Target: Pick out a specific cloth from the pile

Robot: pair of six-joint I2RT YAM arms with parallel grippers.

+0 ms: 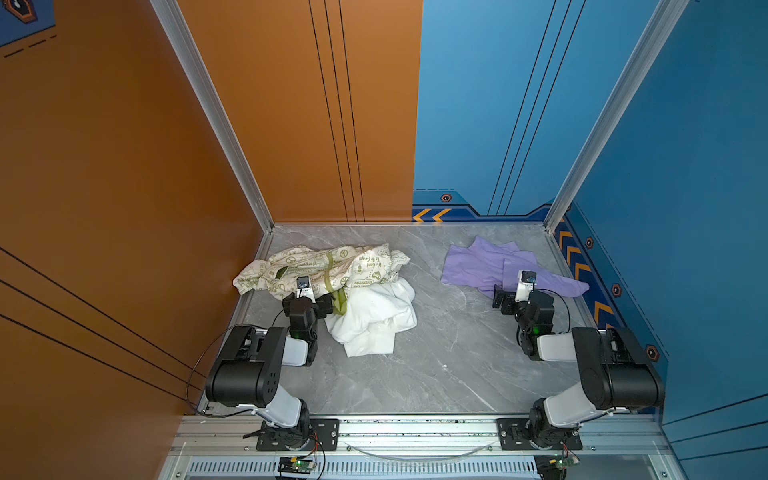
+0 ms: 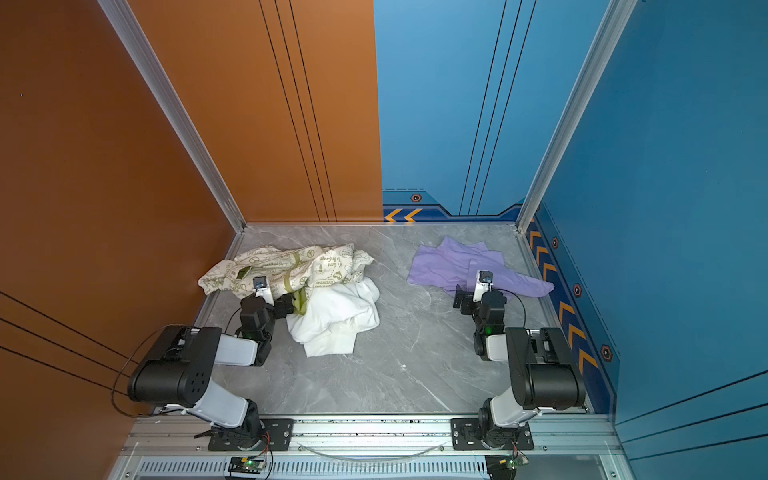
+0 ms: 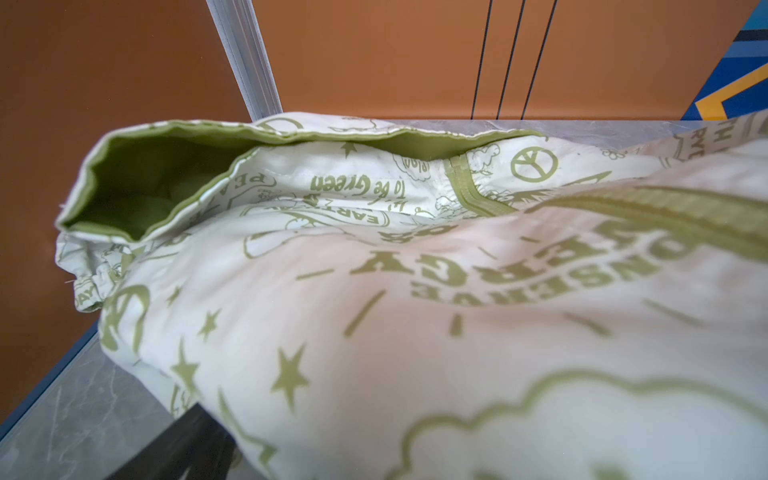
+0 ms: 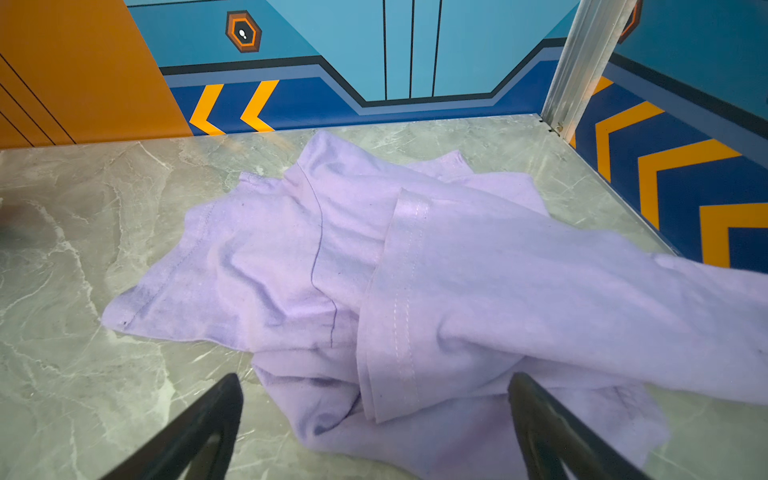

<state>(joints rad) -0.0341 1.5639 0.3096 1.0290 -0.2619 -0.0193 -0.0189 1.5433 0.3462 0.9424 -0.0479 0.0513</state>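
The cloth (image 4: 374,257), lavender, lies crumpled on the grey table (image 4: 83,249), well apart from the pile (image 1: 357,286). Its near folds sit between and just ahead of the right gripper (image 4: 376,378), whose jaws stand wide apart and clamp nothing. The left gripper (image 1: 329,305) also stands wide, pushed against the pile's cream printed cloth (image 3: 415,332), which hides one finger. The white cloth (image 1: 374,316) lies just beside it.

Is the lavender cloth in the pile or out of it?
Out: the lavender cloth lies by itself on the tabletop, clear of the cream printed cloth and white cloth.
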